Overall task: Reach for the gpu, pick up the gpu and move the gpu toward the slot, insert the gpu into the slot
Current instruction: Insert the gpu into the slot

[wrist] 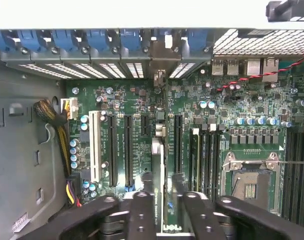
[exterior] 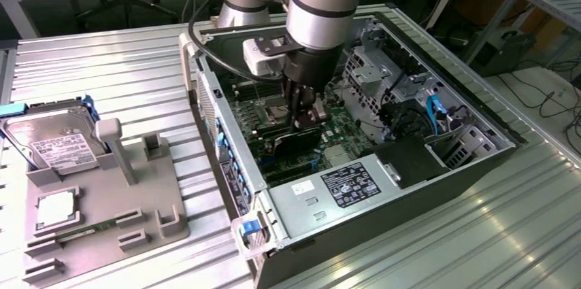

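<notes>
The gpu (wrist: 158, 190) stands edge-on between the closing fingers of the gripper (exterior: 304, 115), not yet clamped, inside the case (exterior: 472, 160) over the motherboard (wrist: 142, 100), apparently at a slot. It is judged stiff, light and fragile, best held by its upper edge.

The case (exterior: 300, 241) lies open on top. Inside, the power supply (exterior: 341, 183) and drive cage (exterior: 382, 78) flank the motherboard (wrist: 252, 107), and the arm (exterior: 322, 3) fills the gap above the gpu (wrist: 159, 170).
</notes>
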Controlling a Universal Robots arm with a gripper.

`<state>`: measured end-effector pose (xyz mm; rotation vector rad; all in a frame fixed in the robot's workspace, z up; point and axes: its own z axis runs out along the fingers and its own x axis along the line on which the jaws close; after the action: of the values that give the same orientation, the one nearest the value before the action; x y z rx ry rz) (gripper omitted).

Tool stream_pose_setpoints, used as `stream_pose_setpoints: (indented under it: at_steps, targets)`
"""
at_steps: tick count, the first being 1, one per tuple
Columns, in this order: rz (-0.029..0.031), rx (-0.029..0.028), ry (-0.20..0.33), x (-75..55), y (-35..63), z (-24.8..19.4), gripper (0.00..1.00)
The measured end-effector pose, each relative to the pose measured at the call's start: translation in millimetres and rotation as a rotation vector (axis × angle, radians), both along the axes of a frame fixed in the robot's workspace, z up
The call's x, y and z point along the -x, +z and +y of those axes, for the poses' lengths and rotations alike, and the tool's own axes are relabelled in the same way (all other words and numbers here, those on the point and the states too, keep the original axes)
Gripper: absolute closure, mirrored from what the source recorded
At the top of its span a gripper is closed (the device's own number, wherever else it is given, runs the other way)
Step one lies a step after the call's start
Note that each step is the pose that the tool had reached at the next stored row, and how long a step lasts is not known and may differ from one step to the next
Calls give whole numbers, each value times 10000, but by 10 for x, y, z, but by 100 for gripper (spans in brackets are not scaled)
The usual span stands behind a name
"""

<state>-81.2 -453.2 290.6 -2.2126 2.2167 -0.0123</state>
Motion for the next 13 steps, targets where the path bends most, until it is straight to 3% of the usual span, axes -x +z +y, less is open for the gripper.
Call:
stream_pose_setpoints:
  at_steps: [3,13]
  targets:
    - [0,2,0,0,1,0,89]
    - [1,1,0,0,0,0,89]
